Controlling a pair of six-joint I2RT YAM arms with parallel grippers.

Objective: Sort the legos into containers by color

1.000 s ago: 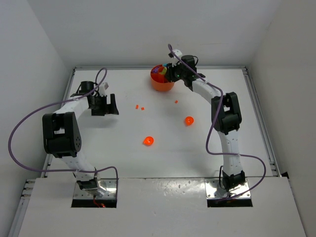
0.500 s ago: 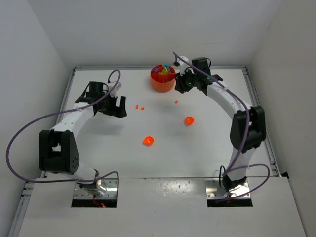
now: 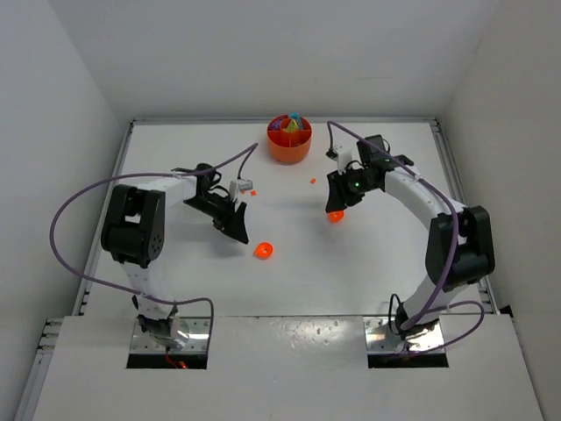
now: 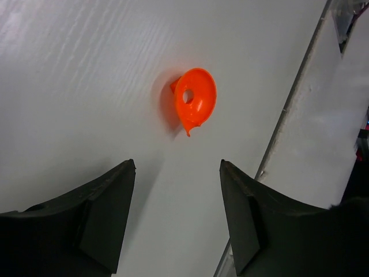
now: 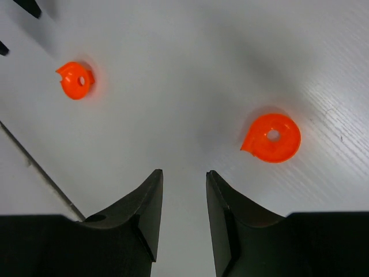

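The containers are one round orange dish (image 3: 288,149) at the back middle, with purple, lime and cyan legos in its compartments. Two orange rounded legos lie on the table. One (image 3: 264,251) (image 4: 195,101) is just ahead of my left gripper (image 3: 240,233) (image 4: 177,167), which is open and empty. The other (image 3: 335,215) (image 5: 272,137) lies just beyond my right gripper (image 3: 337,205) (image 5: 184,173) and a little to its right. That gripper's jaws stand narrowly apart with nothing between them. The right wrist view also shows the first piece (image 5: 76,79) farther off.
A tiny orange bit (image 3: 313,181) lies between the dish and the right gripper. The table's near edge (image 4: 288,115) runs close to the right of the left gripper. White walls enclose the table on three sides.
The left arm swung from the far left in toward the table's middle, up to the orange piece. The right arm drew back from the dish down to the other orange piece.
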